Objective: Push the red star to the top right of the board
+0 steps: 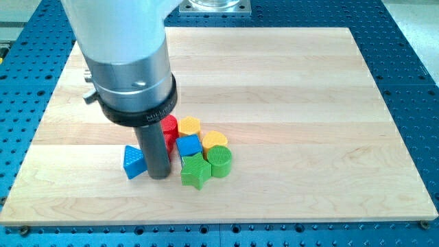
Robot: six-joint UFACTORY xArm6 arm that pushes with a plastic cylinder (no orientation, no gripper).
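A red block [169, 126] lies near the board's middle, partly hidden behind my rod, so its shape is hard to make out. My tip [159, 175] rests on the wooden board [288, 103] just below and slightly left of the red block. The tip stands between a blue triangle [134, 162] on its left and a green star [195, 171] on its right, close to both.
A tight cluster sits right of the rod: a yellow block [190, 125] beside the red one, a blue cube [188, 146], a second yellow block [214, 139] and a green cylinder [221, 162]. The arm's large grey body [123, 62] covers the board's upper left.
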